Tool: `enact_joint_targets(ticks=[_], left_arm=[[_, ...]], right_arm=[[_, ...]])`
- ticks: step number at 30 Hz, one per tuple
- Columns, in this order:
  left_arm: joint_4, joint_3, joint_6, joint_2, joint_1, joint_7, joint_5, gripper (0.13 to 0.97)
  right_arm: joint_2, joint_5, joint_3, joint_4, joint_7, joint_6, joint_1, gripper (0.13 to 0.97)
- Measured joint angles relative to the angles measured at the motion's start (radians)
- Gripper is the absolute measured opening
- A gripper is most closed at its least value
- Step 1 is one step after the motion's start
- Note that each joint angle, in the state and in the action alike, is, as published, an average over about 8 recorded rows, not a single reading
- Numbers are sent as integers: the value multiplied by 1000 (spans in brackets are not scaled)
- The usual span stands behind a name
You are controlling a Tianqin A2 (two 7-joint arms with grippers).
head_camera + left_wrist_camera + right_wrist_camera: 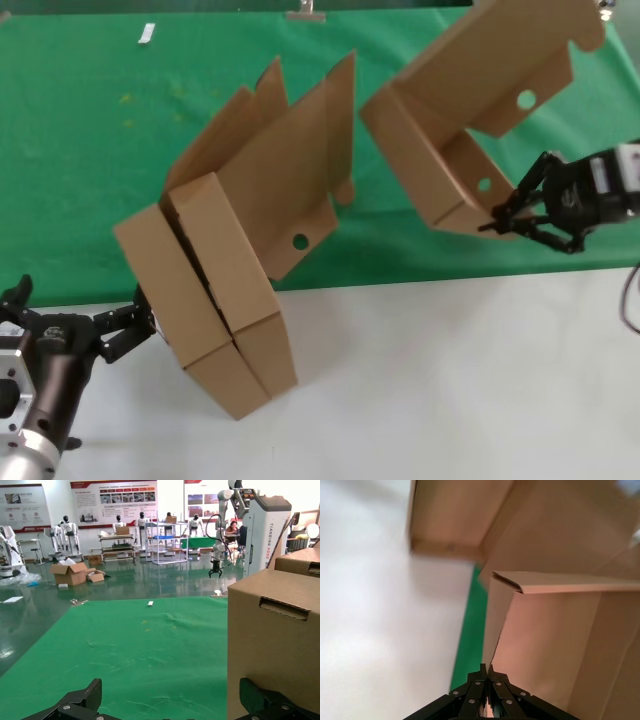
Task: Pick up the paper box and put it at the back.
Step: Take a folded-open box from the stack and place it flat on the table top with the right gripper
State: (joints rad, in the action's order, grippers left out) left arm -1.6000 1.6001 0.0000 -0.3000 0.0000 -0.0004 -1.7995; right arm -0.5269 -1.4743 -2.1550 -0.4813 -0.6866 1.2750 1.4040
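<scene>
Left gripper [135, 325] spread beside two boxes [215, 300]; right gripper [503, 213] pinching paper box [455, 110] over green cloth [90, 130].

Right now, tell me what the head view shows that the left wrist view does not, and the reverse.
Only the head view shows the right gripper shut on the wall of the paper box, which is tilted above the green cloth, plus the white tabletop and the left gripper from outside, beside the two boxes leaning together. Only the left wrist view shows the hall behind: posters, shelves, other robots. Both show the green cloth and the cardboard box nearest the left gripper, whose jaws are open.
</scene>
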Motion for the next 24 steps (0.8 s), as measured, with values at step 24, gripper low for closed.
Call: enact_joint_targets(ticks=[24], left_arm=[[0, 0, 0, 0, 0, 0, 0, 966]], right_arm=[[133, 329, -201, 455, 91, -147, 274, 152]])
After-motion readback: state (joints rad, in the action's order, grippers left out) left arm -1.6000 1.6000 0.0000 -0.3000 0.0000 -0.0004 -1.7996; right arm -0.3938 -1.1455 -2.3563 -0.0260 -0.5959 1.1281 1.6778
